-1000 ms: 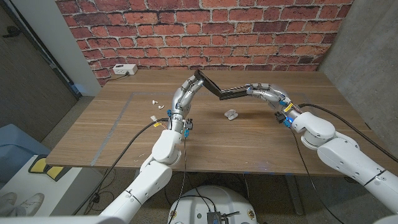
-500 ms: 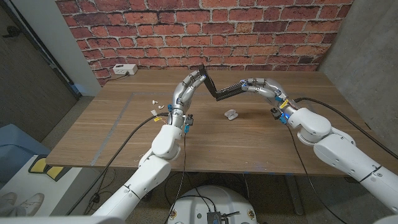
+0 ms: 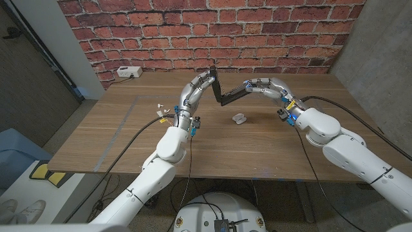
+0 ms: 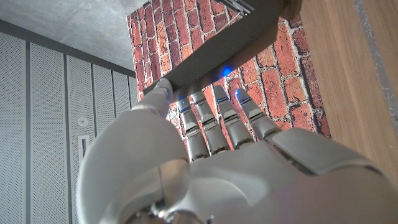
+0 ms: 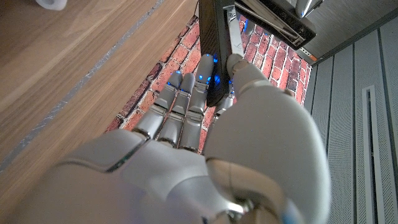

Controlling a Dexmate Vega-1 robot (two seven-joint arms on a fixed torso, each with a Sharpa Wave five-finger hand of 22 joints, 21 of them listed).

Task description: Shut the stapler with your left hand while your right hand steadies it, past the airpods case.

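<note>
Looking down from the head, you see your left hand [image 3: 201,86] pressing the raised arm of the half-open stapler [image 3: 226,94] past the airpods case [image 3: 239,118], while the right wrist view shows your right hand [image 5: 205,106] gripping its base, staple channel exposed.

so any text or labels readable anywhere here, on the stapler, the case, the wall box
No text can be read in these pictures.
stapler: no print or brand visible on its black arms.
airpods case: too small to show any marking.
white box at the wall: any marking is too small to read.
yellow and black floor marking: a pattern, no words.
</note>
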